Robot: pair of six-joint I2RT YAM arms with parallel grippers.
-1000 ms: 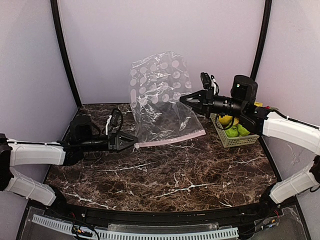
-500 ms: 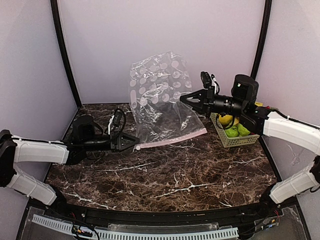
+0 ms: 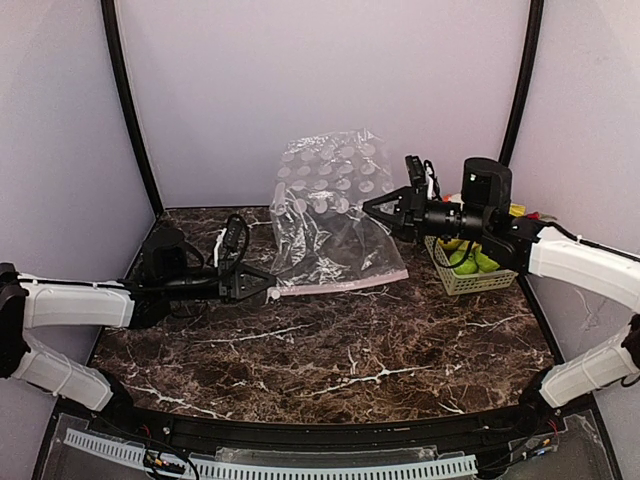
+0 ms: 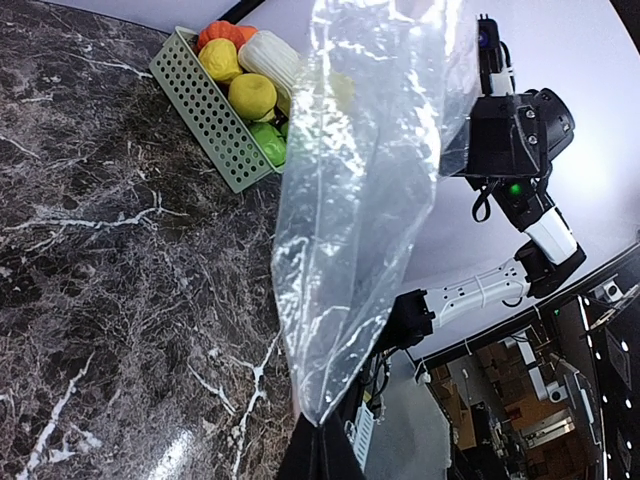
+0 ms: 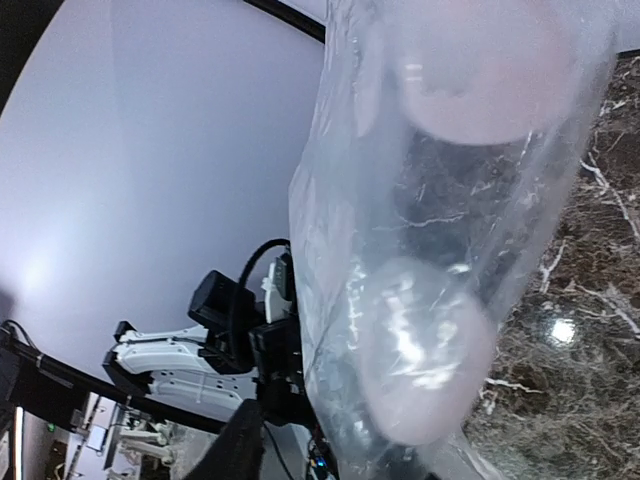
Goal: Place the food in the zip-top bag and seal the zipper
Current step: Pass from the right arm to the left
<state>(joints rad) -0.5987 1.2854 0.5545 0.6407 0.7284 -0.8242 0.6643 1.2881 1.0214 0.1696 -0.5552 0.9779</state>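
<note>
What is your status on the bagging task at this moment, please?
Left gripper shut on zip-top bag corner; right gripper opening at its side. Bag held up, empty. Food in basket, not yet bagged. Nothing in the way.

Zip-top bag (image 3: pixel 330 215) rear-centre above table (image 3: pixel 350 360); basket (image 3: pixel 478 283) right of it, holding food (image 3: pixel 463 263).

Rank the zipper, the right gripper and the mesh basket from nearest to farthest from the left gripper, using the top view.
1. zipper: its left end meets the left gripper at the fingertips.
2. right gripper: farther back and to the right, at the zip-top bag edge.
3. mesh basket: far right side.
</note>
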